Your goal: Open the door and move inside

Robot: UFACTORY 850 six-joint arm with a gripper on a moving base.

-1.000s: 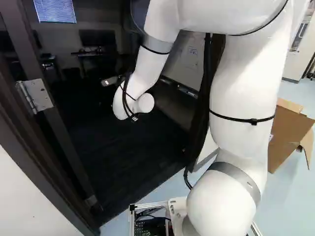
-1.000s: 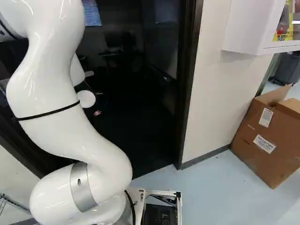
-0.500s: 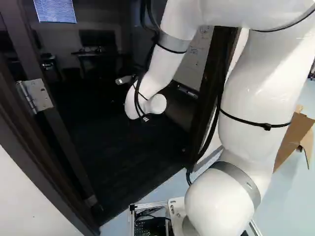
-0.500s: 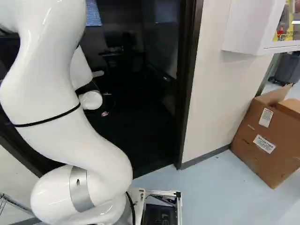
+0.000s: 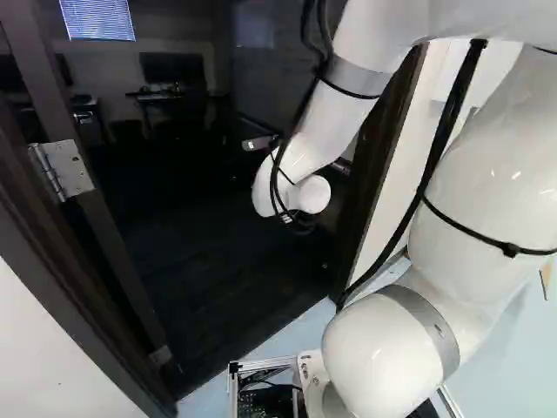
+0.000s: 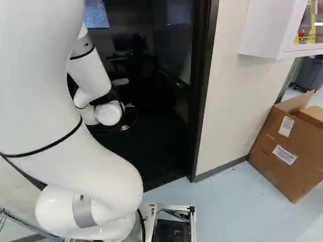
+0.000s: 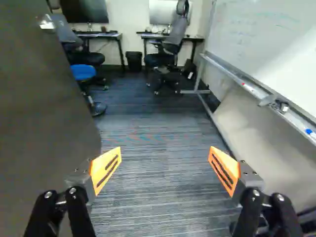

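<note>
beyond the widely spread fingers [image 7: 105, 169], carpet [image 7: 158, 123] runs to a chair [image 7: 174, 39] at twelve o'clock; a dark door [image 7: 44, 108] stands at ten, a whiteboard [image 7: 271, 44] between one and two.

Door frame [image 6: 202, 91]: dark brown; on it, hinge [image 5: 70, 170] silver-grey. Beside door frame: wall [image 6: 227, 101] cream, carton [image 6: 272, 156] brown with white labels, floor [image 6: 227, 206] pale blue. Beyond door frame: door [image 7: 39, 118] dark grey-brown; carpet [image 7: 158, 182] blue-grey, finely striped, faint red and blue streaks; seat [image 7: 83, 72] bright blue; blinds [image 5: 97, 19] blue, striped. My arm [image 5: 487, 174] white, grey rings, black bands. My pads [image 7: 102, 167] orange, dark stripes.
</note>
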